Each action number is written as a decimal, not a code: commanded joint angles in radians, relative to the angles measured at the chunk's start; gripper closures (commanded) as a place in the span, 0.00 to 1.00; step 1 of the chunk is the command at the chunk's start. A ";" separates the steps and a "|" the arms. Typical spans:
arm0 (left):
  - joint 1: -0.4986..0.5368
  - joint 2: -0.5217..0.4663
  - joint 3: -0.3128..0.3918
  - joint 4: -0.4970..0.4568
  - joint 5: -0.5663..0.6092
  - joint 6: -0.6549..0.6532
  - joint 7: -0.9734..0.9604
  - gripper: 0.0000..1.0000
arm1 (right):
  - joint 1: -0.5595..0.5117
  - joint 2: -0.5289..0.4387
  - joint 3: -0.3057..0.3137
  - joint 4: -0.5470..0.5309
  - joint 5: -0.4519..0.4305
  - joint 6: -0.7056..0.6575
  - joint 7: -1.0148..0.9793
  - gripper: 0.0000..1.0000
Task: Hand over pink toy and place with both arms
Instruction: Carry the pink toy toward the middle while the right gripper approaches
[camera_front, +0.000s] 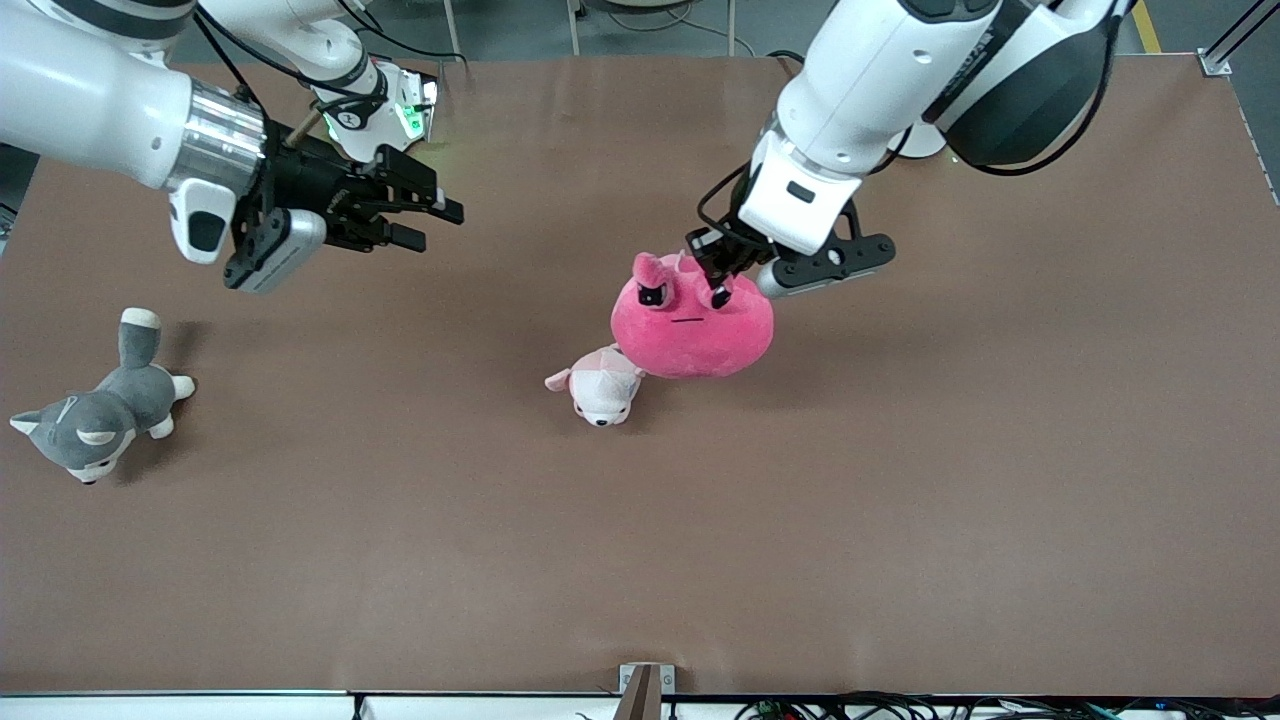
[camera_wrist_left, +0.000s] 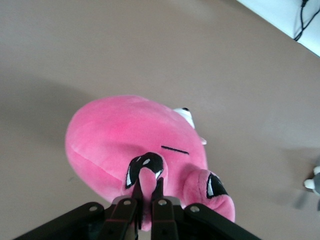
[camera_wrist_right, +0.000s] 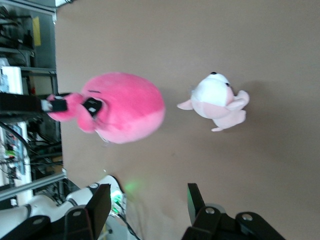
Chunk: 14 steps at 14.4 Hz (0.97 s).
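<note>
The left pincer (camera_front: 716, 272) is clamped on the top of the pink toy (camera_front: 692, 325) — holding it above the desk (camera_front: 900, 500), over the pale pink-and-white plush (camera_front: 600, 385). The right pincer (camera_front: 425, 222) hangs partly open over the desk toward the right arm's end — near the grey plush dog (camera_front: 95, 415).

Hot-pink toy (camera_front: 692, 335), brown table (camera_front: 900, 480)

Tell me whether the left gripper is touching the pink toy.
Touching. The left wrist view shows the left gripper with its fingers pinched on the pink toy near its eye.
</note>
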 joint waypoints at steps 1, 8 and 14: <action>-0.056 0.039 -0.002 0.035 -0.008 0.048 -0.083 1.00 | 0.034 -0.004 -0.011 0.006 0.037 0.029 0.077 0.31; -0.146 0.085 -0.001 0.038 -0.008 0.187 -0.319 1.00 | 0.085 0.045 -0.011 0.008 0.023 0.086 0.134 0.32; -0.162 0.097 -0.001 0.041 -0.008 0.206 -0.366 1.00 | 0.103 0.074 -0.013 0.005 -0.019 0.094 0.134 0.32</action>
